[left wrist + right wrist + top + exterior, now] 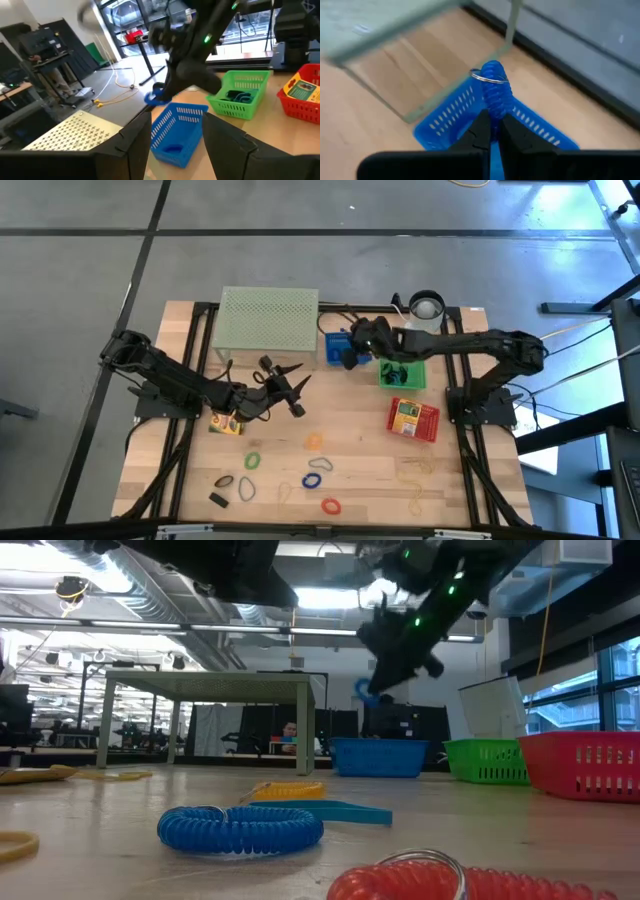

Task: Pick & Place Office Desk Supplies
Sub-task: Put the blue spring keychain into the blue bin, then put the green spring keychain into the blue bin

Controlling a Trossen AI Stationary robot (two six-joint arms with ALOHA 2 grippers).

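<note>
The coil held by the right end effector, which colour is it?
Blue; the coil shows best in the right wrist view.

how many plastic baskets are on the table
3, in a row near the right arm: the blue basket under the right gripper, beside the mesh stand; the green basket in the middle; the red basket nearest the front.

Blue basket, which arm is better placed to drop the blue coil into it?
The right. Its gripper is shut on the blue coil directly above the blue basket; the left gripper is open, mid-table, holding nothing.
</note>
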